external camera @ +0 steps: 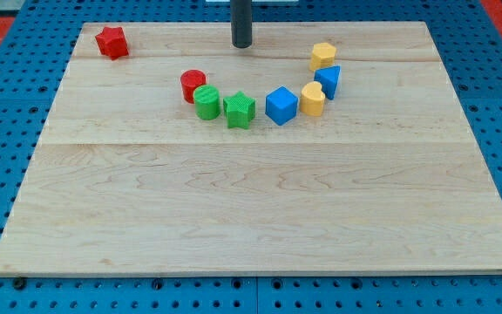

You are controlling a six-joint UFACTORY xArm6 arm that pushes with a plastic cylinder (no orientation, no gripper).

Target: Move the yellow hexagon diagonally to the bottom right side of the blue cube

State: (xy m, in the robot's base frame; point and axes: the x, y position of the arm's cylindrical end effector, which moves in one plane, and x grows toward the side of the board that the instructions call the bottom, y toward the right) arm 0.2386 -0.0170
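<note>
Wooden board [260, 209]: my tip [241, 45] well left of yellow hexagon [323, 56].

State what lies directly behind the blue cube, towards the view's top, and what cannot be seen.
Behind the blue cube only bare board shows. My tip stands farther back, towards the view's left. The cube's rear faces are hidden from this view.

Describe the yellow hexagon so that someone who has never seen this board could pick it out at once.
Start at the wooden board and find the arc of blocks in its upper half. The yellow hexagon tops the arc's right end, nearest the view's top, right of my tip. Below it sit a blue block and another yellow block, which is rounder and beside the blue cube.
</note>
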